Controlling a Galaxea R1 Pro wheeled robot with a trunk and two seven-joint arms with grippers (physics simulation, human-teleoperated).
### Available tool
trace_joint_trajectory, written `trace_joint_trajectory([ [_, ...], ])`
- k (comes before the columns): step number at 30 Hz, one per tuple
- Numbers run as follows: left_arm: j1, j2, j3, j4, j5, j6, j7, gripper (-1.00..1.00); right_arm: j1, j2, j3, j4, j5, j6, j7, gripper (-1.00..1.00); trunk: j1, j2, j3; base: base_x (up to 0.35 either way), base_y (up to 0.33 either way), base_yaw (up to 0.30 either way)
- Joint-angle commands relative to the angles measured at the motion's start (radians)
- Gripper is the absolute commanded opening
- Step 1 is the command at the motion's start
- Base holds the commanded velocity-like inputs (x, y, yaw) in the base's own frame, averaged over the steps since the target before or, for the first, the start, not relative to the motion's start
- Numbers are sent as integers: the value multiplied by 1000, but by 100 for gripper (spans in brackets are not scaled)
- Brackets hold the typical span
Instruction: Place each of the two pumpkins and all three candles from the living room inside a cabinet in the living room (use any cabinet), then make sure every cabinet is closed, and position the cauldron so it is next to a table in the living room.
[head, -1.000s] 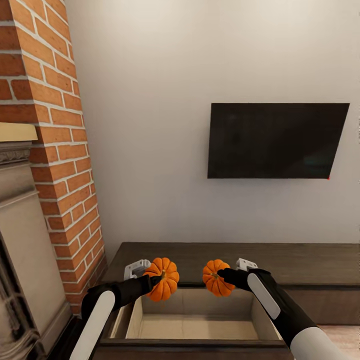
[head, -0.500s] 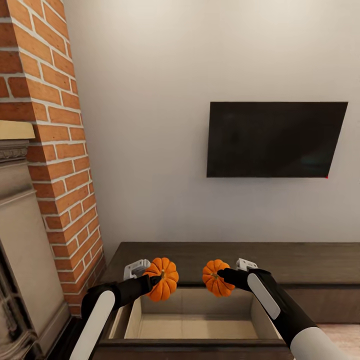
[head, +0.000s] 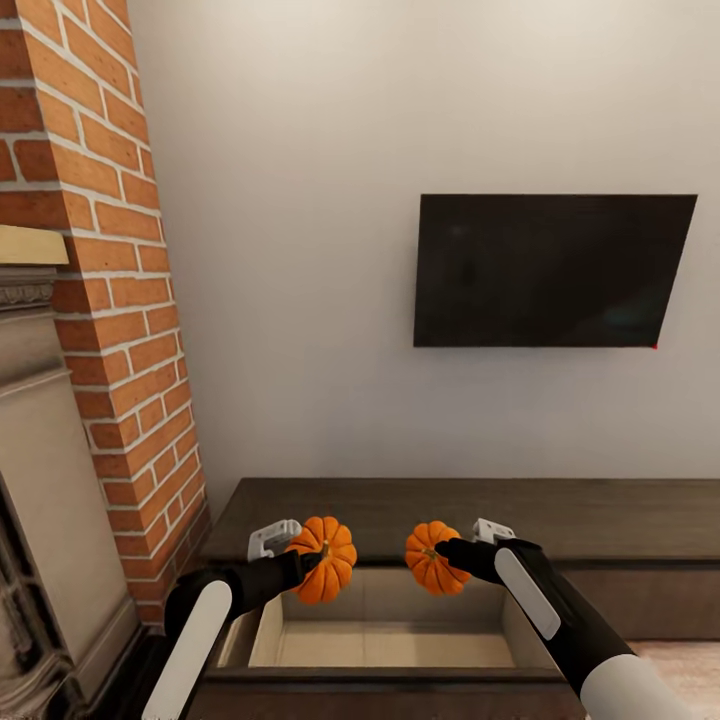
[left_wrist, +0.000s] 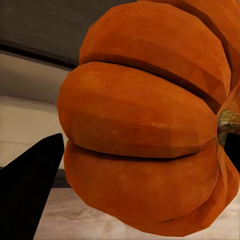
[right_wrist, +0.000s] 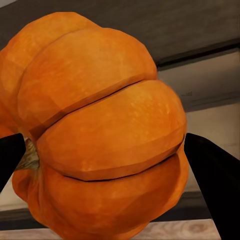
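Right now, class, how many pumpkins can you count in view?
2: the larger pumpkin in the left gripper, the smaller pumpkin in the right gripper, both above the open drawer.

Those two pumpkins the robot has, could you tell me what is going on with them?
The robot holds one pumpkin in each hand above an open drawer of the low dark-wood cabinet under the wall TV. The left hand grips the larger pumpkin, the right hand the smaller pumpkin. The visible part of the drawer holds nothing, so neither pumpkin has been dropped in yet. A brick chimney stands to the left.
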Motion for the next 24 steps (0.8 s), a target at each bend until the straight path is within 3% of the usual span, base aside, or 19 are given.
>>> trace_joint_trajectory([
  [1,-1,0,0,-1,11,1,12,-100,-1,-1,4,-1,-11,0,-9,-100,4,-8,-4,0,0,0],
  [5,-1,0,-1,-1,9,2,12,-100,-1,-1,4,0,-11,0,-7,-100,19,-36,-17,0,0,0],
  [12,-2,-3,0,3,-38,1,10,-100,-1,-1,4,0,-12,0,-3,-100,46,-85,-39,0,0,0],
  [24,-5,-4,-2,30,-51,0,9,-100,-1,0,5,7,-12,-1,-4,-100,92,-169,-76,0,0,0],
])
